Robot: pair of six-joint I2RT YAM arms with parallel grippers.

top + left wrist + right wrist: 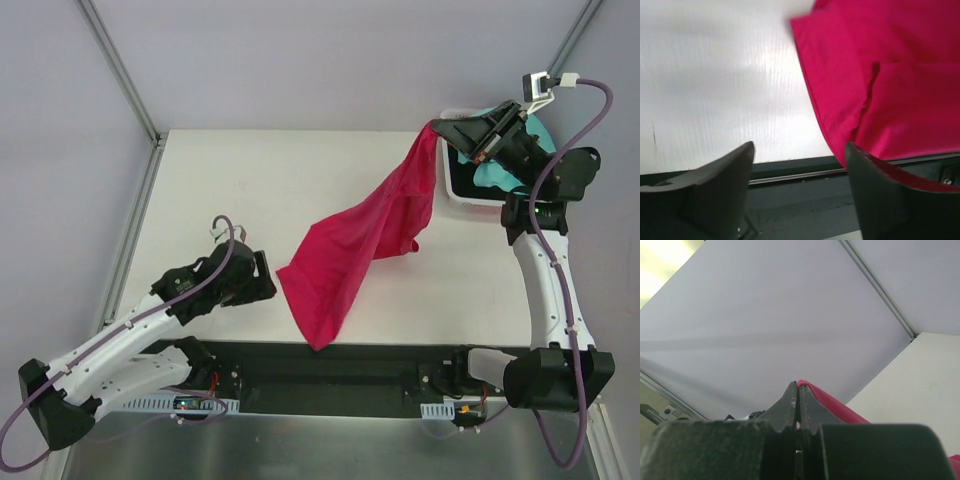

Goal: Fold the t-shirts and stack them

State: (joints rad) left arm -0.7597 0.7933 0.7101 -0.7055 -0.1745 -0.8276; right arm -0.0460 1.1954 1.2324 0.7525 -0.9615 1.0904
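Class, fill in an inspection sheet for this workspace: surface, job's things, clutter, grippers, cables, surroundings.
Surface: white table.
Job's things: pink t-shirt hangs from one pinched end, its lower end lying on the table; teal t-shirt sits in the white basket at the far right.
Clutter: nothing seen.
Grippers: left gripper open, low beside the pink t-shirt's edge, holding nothing; right gripper shut on the pink t-shirt, raised by the basket.
Cables: a purple cable loops along each arm.
Surroundings: pale walls, metal frame bars.

Right arm point(545, 280) hides most of white basket point(470, 204) and teal shirt point(495, 178); only wrist view edges crop pink shirt point(900, 85)
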